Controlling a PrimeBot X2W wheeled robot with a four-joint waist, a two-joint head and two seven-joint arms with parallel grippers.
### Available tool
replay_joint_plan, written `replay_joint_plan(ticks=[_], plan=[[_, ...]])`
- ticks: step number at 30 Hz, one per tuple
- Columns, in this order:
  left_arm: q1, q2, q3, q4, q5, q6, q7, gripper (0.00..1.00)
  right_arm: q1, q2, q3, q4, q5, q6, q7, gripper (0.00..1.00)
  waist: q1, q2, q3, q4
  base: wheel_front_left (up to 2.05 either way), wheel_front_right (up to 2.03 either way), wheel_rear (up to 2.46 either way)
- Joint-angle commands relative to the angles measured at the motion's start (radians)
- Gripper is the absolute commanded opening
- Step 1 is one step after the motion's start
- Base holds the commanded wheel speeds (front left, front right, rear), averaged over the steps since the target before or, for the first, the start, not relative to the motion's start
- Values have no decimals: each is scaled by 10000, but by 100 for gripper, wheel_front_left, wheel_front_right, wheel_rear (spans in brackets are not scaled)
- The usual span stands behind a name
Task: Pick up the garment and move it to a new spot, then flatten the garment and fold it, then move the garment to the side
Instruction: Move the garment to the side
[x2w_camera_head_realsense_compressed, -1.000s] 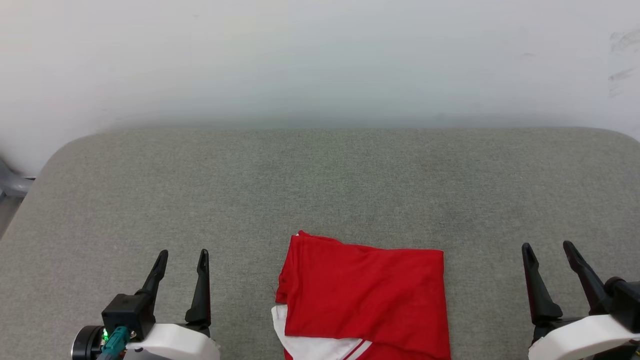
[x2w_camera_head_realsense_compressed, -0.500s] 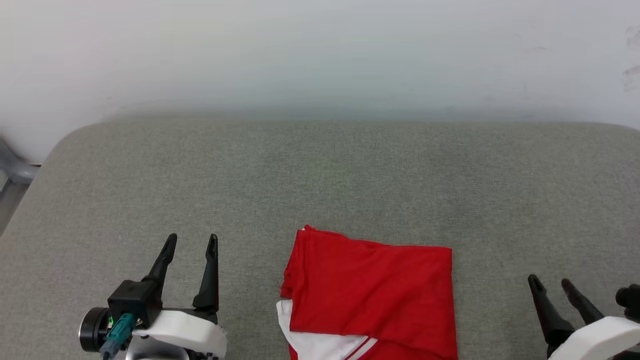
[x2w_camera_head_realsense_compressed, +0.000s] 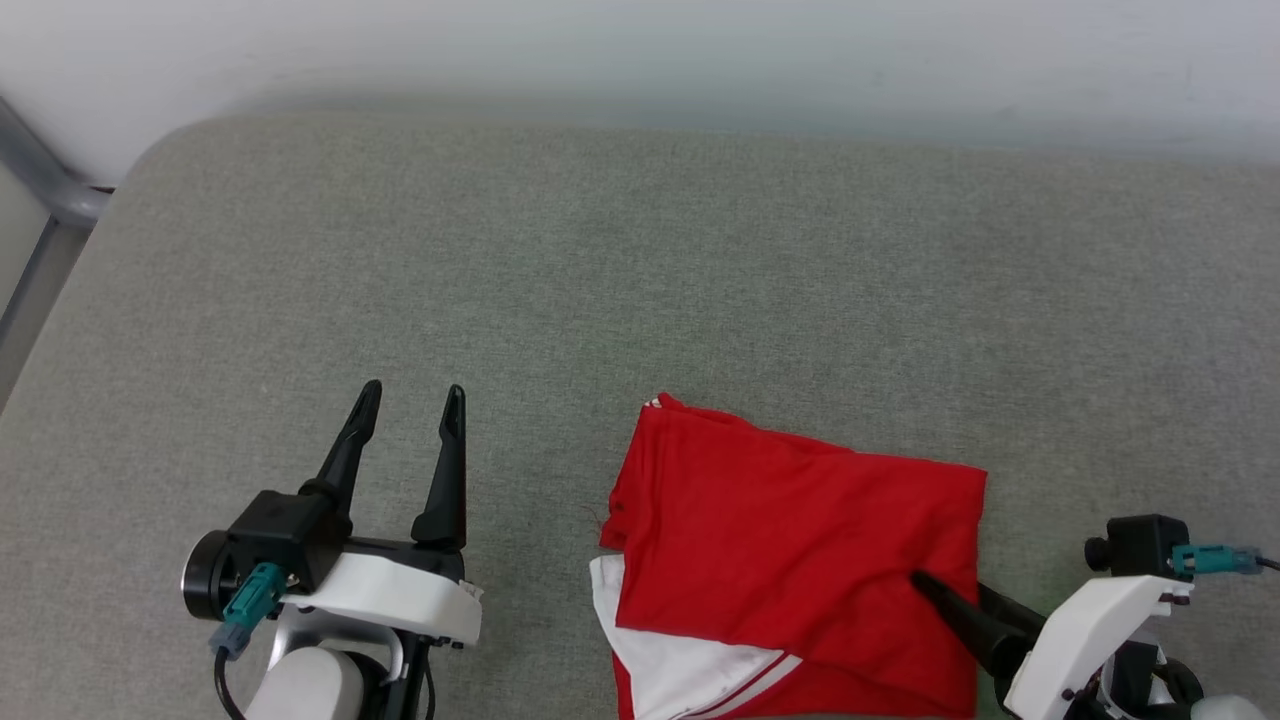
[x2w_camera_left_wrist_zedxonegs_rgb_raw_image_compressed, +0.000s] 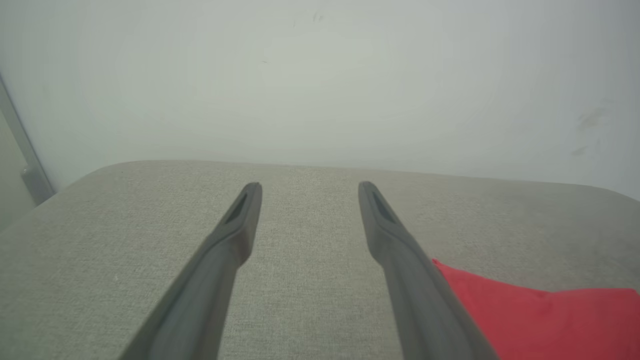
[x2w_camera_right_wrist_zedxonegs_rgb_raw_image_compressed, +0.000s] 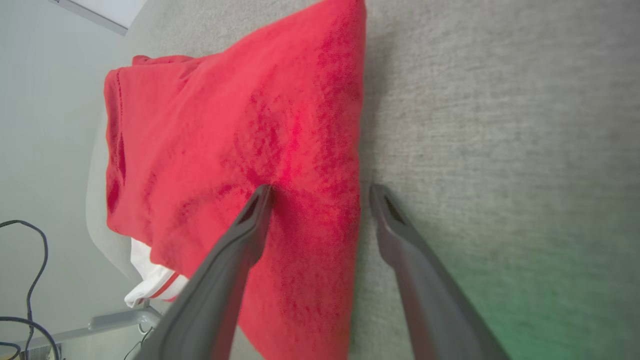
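Folded red garment (x2w_camera_head_realsense_compressed: 800, 540) lying on a grey fabric-covered surface (x2w_camera_head_realsense_compressed: 640, 280), with a pale wall (x2w_camera_head_realsense_compressed: 640, 40) behind. The right gripper (x2w_camera_right_wrist_zedxonegs_rgb_raw_image_compressed: 321, 190) stands with its jaws spread apart and grips nothing. The garment's straight outer edge runs through the gap between them. One finger (x2w_camera_right_wrist_zedxonegs_rgb_raw_image_compressed: 235, 250) lies over the red cloth and the other over bare grey fabric just beyond that edge. Whether the finger over the cloth presses on it or hangs just above cannot be told. Beyond that finger the garment stretches away flat, and a white sleeve with red-striped trim (x2w_camera_head_realsense_compressed: 680, 670) shows under the red layer at the side far from these jaws. The left gripper (x2w_camera_head_realsense_compressed: 413, 388) is likewise released, jaws wide, with only grey fabric between and ahead of its fingertips. The garment lies outside its jaws, on the side of its inner finger and clear of it, its nearest red corner level with that finger's lower half in the left wrist view. A grey metal bar (x2w_camera_head_realsense_compressed: 50, 190) stands off the surface's corner, beyond the left gripper's outer finger.
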Motion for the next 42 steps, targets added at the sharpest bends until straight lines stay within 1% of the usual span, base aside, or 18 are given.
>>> replay_joint_plan(ticks=[1,5,6,7,11,15,18,20,26,30,34,38,42], plan=[[-161,-86,60,41,84,-91,-21,100,-257,-31,136,329,172,-5,122,100,-1,0,296,238,0,0,0],[-312,-231,178,146,260,-323,-21,100,-550,-45,496,1131,414,-13,488,100,-1,0,479,403,0,0,0],[-321,-261,216,171,296,-365,-23,100,-618,-51,585,1227,455,-13,470,35,-1,0,492,430,0,0,0],[-318,-293,247,200,348,-416,-23,100,-662,-41,619,1279,542,-14,398,0,-1,0,493,450,0,0,0],[-172,-389,416,359,483,-513,-21,100,-860,-250,886,1141,597,-13,133,0,-1,0,322,422,0,0,0],[24,-403,565,437,633,-532,-21,100,-1054,-681,1143,827,111,-7,-289,0,-1,0,-38,165,0,0,0],[167,-359,616,412,751,-572,-21,100,-1125,-1071,1248,730,-743,-8,-454,0,-1,0,-314,-170,0,0,0],[285,-341,633,378,812,-581,-21,100,-1138,-1223,1155,735,-1425,-8,-489,0,-1,0,-471,-463,0,0,0],[452,-292,590,154,946,-640,-21,100,-1099,-1367,326,549,-2967,-8,-236,0,-1,0,-550,-1546,0,0,0],[234,-222,548,-94,1008,-704,-21,100,-1400,-1261,-344,194,-3524,-8,-90,0,-1,0,-106,-2316,0,0,0],[-141,-144,467,-387,1092,-791,-18,100,-1943,-1258,-978,115,-3922,-8,-106,0,-1,0,618,-2961,0,0,0],[-687,-10,355,-782,1202,-955,34,100,-2814,-1417,-1702,311,-4522,-7,-422,0,-1,0,1577,-3492,0,0,0],[-1334,228,248,-1268,1376,-1125,224,100,-3837,-1593,-2586,623,-4987,-8,-913,0,-1,0,2658,-3836,0,0,0]])
